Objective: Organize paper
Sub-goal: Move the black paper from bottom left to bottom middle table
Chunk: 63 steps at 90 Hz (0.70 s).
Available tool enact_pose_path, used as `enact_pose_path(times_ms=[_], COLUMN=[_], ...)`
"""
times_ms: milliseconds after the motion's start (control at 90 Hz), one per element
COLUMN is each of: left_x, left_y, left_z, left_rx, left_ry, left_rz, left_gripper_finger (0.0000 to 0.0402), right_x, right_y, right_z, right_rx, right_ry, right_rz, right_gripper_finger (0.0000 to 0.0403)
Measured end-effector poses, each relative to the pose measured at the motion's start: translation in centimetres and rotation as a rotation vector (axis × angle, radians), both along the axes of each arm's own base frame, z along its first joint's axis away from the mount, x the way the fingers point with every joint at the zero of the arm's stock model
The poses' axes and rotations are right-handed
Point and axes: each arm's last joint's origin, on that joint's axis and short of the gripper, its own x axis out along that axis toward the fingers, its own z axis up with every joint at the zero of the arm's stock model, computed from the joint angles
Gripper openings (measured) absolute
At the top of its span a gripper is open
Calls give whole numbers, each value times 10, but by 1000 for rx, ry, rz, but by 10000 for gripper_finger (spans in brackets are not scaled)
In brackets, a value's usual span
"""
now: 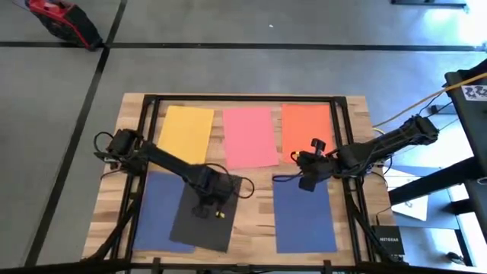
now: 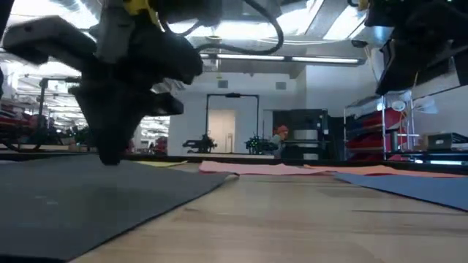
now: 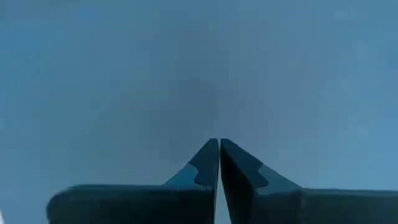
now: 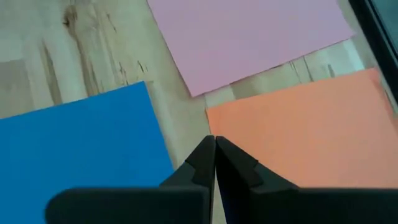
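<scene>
- Black sheet of paper (image 1: pixel 204 217) lies near the tabletop's front edge, overlapping a dark blue sheet (image 1: pixel 156 209); left gripper (image 1: pixel 207 207), fingers together, presses on it.
- Right gripper (image 1: pixel 307 181), fingers together, hovers between orange sheet (image 1: pixel 306 128) and second dark blue sheet (image 1: pixel 304 217).

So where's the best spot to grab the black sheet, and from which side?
Probably the black sheet's front right corner, approached from the bare wood on its right. It lies flat and skewed, overlapping the left blue sheet, so that free edge seems easiest to pinch. The left gripper presses on it, fingers shut.
</scene>
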Motion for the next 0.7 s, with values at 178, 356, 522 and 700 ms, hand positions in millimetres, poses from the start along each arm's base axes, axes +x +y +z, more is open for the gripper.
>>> enact_pose_path(times_ms=[178,356,522,700], left_x=[9,26,35,43], left_y=[-2,-2,2,4], left_z=[-13,-20,-21,-20], left_rx=[-12,-50,-65,-63], left_ry=[-77,-192,-260,-334], left_rz=[47,75,129,177], left_gripper_finger=[0,0,0,0], right_x=[0,-1,-3,-3], right_y=[0,0,-1,-1], right_z=[0,-1,-1,-1], right_rx=[-1,3,1,2], right_ry=[2,18,38,42], right_rz=[0,4,5,9], right_gripper_finger=[0,0,0,0])
